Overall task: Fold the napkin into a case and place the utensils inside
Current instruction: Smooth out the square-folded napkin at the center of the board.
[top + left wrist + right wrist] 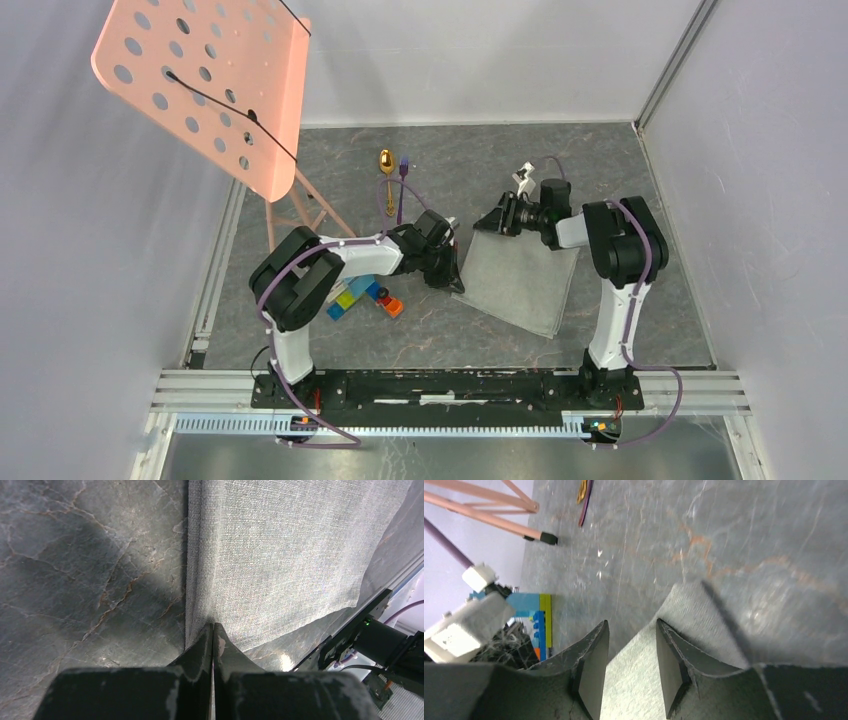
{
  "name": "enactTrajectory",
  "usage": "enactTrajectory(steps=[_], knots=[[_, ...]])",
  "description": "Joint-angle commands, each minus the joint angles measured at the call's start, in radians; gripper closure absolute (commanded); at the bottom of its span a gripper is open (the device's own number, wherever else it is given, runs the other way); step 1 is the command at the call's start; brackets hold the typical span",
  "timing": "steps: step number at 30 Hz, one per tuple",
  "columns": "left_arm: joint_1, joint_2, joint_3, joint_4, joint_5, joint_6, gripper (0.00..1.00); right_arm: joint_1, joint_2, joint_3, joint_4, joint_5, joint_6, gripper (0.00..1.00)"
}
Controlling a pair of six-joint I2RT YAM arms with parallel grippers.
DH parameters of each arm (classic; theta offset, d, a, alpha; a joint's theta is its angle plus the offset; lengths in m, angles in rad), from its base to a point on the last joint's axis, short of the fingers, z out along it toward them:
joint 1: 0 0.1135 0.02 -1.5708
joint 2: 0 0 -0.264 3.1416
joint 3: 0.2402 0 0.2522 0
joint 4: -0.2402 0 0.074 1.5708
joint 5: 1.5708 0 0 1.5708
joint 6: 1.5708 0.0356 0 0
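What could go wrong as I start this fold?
The left gripper pinches only the very edge of the napkin; it could slip out when lifted. The right gripper stands open over the far corner; lifting one-sided would skew the fold. The left elbow could knock the toy blocks.

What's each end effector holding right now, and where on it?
Left end effector is shut on the napkin, pinching its left edge near the corner. Right end effector is open over the napkin's far corner, holding nothing.
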Motion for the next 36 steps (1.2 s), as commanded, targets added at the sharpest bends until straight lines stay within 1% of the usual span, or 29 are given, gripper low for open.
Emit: enactTrajectory(steps=[1, 4, 7, 9, 10, 11, 12, 13, 14, 16, 18, 20, 22, 25, 28, 34, 36], knots=[[-0.005, 0.047, -0.089, -0.018, -0.098, 0.010, 0.98, -0.037, 0.081, 0.117, 0.006, 0.041, -0.046, 0.52], [-0.005, 0.045, -0.107, -0.010, -0.103, 0.009, 0.98, -0.050, 0.155, 0.238, -0.068, 0.050, -0.071, 0.51], [-0.005, 0.044, -0.114, 0.005, -0.097, 0.006, 0.98, -0.059, 0.241, 0.362, -0.109, 0.054, -0.076, 0.51], [-0.005, 0.046, -0.106, 0.006, -0.088, 0.006, 0.98, -0.059, 0.283, 0.478, -0.214, 0.049, -0.105, 0.51], [-0.005, 0.042, -0.105, 0.008, -0.082, 0.004, 0.98, -0.060, 0.272, 0.528, -0.299, 0.061, -0.138, 0.52], [-0.005, 0.037, -0.105, 0.010, -0.081, 0.004, 0.98, -0.062, 0.242, 0.559, -0.376, 0.095, -0.184, 0.51], [-0.005, 0.031, -0.107, 0.008, -0.081, 0.004, 0.98, -0.065, 0.193, 0.588, -0.504, 0.150, -0.242, 0.50], [-0.005, 0.024, -0.108, 0.007, -0.085, 0.005, 0.98, -0.069, 0.138, 0.598, -0.592, 0.199, -0.278, 0.49], [-0.005, 0.016, -0.110, 0.007, -0.085, 0.004, 0.98, -0.071, 0.064, 0.586, -0.673, 0.247, -0.311, 0.46], [-0.005, -0.006, -0.112, 0.004, -0.074, 0.006, 0.91, -0.083, -0.088, 0.507, -0.743, 0.300, -0.368, 0.39], [-0.006, -0.044, -0.111, 0.011, -0.052, 0.008, 0.82, -0.099, -0.251, 0.349, -0.713, 0.309, -0.361, 0.30], [-0.007, -0.090, -0.088, 0.009, -0.018, 0.016, 0.67, -0.124, -0.368, 0.148, -0.611, 0.232, -0.335, 0.28], [-0.009, -0.120, -0.033, -0.024, 0.034, 0.036, 0.58, -0.147, -0.438, 0.010, -0.539, 0.170, -0.320, 0.27], [-0.021, -0.157, 0.061, -0.097, 0.067, 0.070, 0.50, -0.210, -0.493, -0.118, -0.463, 0.112, -0.312, 0.26], [-0.024, -0.153, 0.143, -0.112, 0.107, 0.078, 0.47, -0.261, -0.509, -0.201, -0.356, 0.039, -0.271, 0.23], [-0.014, 0.036, 0.251, -0.095, 0.147, 0.063, 0.56, -0.330, -0.482, -0.270, -0.219, -0.019, -0.217, 0.22], [-0.014, 0.068, 0.246, -0.076, 0.119, 0.061, 0.57, -0.357, -0.466, -0.307, -0.137, -0.045, -0.173, 0.22]])
